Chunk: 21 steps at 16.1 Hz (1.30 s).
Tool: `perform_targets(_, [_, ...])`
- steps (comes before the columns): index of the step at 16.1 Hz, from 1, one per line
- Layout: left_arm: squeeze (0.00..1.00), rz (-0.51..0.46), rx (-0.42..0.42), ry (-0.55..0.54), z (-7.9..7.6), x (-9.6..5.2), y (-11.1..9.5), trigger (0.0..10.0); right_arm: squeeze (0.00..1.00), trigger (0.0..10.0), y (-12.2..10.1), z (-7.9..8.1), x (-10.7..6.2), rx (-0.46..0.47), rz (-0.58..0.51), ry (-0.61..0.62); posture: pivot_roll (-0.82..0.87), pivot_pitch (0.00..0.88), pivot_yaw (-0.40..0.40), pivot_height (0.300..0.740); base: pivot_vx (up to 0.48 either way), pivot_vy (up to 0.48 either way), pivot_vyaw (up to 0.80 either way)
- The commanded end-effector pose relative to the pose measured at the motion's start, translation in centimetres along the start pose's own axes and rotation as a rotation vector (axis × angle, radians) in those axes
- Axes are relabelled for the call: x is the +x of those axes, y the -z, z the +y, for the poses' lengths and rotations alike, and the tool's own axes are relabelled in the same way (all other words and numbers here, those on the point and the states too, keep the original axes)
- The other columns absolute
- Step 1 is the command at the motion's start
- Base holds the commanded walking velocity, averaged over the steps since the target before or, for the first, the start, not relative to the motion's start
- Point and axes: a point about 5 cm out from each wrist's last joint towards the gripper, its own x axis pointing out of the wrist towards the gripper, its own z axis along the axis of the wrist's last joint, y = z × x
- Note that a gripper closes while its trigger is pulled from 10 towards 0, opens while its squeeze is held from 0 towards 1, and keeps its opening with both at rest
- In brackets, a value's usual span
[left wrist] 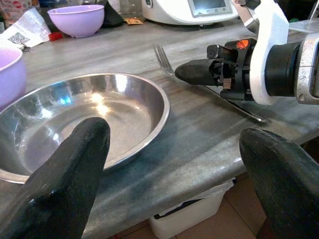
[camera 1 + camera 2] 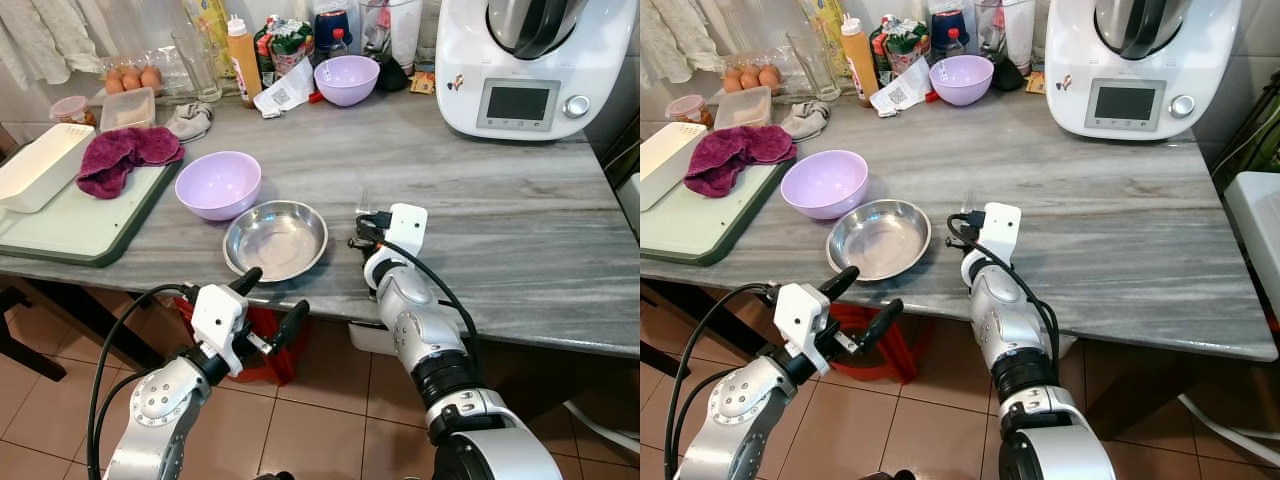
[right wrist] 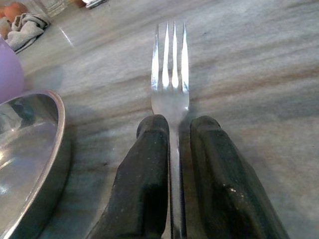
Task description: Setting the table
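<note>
A steel fork [image 3: 172, 84] lies flat on the grey marbled table [image 2: 500, 230], its tines pointing toward the table's back. My right gripper [image 3: 173, 124] is open around the fork's handle, one black finger on each side. Just left of the fork sits a shallow steel dish [image 2: 275, 238], close beside it but apart. Behind the dish stands a lilac bowl [image 2: 218, 183]. My left gripper [image 2: 270, 300] hangs open at the table's front edge, in front of the dish, with nothing between its fingers.
A green board [image 2: 70, 225] with a maroon cloth [image 2: 125, 155] and a white tray [image 2: 40, 165] fills the left end. A white kitchen machine [image 2: 525, 65], a second lilac bowl [image 2: 346, 78], bottles and eggs line the back. Bare tabletop lies right of the fork.
</note>
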Motion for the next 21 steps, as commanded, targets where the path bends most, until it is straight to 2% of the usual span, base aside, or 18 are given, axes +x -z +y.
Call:
perform_targets(1, [0.0, 0.008, 0.003, -0.001, 0.1, 0.0, 0.0, 10.0, 1.0, 10.0, 1.0, 0.5, 0.0, -0.005, 0.056, 0.015, -0.1, 0.127, 0.093, 0.74, 0.0, 0.0, 0.0])
perform_targets(5, [0.0, 0.006, 0.001, 0.002, 0.0, 0.2, 0.0, 10.0, 1.0, 10.0, 1.1, 0.1, 0.0, -0.002, 0.067, 0.029, -0.11, 0.122, 0.091, 0.74, 0.0, 0.0, 0.0])
perform_targets(9, [0.0, 0.005, 0.003, -0.001, 0.0, 0.3, 0.0, 10.0, 1.0, 10.0, 0.3, 0.4, 0.1, 0.007, 0.04, 0.019, -0.1, 0.116, 0.085, 0.74, 0.0, 0.0, 0.0])
perform_targets(11, [0.0, 0.002, 0.004, -0.007, 0.1, 0.3, 0.0, 10.0, 1.0, 10.0, -0.8, 0.5, 0.0, -0.014, -0.018, 0.002, -0.1, 0.114, 0.081, 0.74, 0.0, 0.0, 0.0])
perform_targets(12, [0.0, -0.001, 0.004, -0.013, 0.1, 0.3, 0.0, 10.0, 1.0, 10.0, -2.0, 0.5, -0.3, -0.053, -0.084, -0.019, -0.1, 0.114, 0.081, 0.74, 0.0, 0.0, 0.0])
perform_targets(14, [0.0, -0.003, 0.002, -0.016, 0.2, 0.4, 0.0, 10.0, 1.0, 10.0, -2.7, 0.2, -0.8, -0.089, -0.139, -0.026, -0.1, 0.115, 0.08, 0.74, 0.0, 0.0, 0.0])
perform_targets(18, [0.0, -0.012, -0.001, -0.026, 0.3, 0.5, -0.1, 10.0, 1.0, 10.0, -2.8, -1.5, -2.5, -0.18, -0.159, 0.021, -0.11, 0.118, 0.083, 0.74, 0.0, 0.0, 0.0])
perform_targets(19, [0.0, -0.016, -0.002, -0.026, 0.3, 0.6, -0.2, 10.0, 1.0, 10.0, -2.1, -2.6, -3.5, -0.209, -0.122, 0.063, -0.11, 0.119, 0.085, 0.74, 0.0, 0.0, 0.0])
perform_targets(21, [0.0, -0.019, -0.005, -0.025, 0.3, 0.6, -0.3, 10.0, 1.0, 10.0, -1.7, -3.4, -4.5, -0.231, -0.094, 0.1, -0.12, 0.122, 0.085, 0.74, 0.0, 0.0, 0.0])
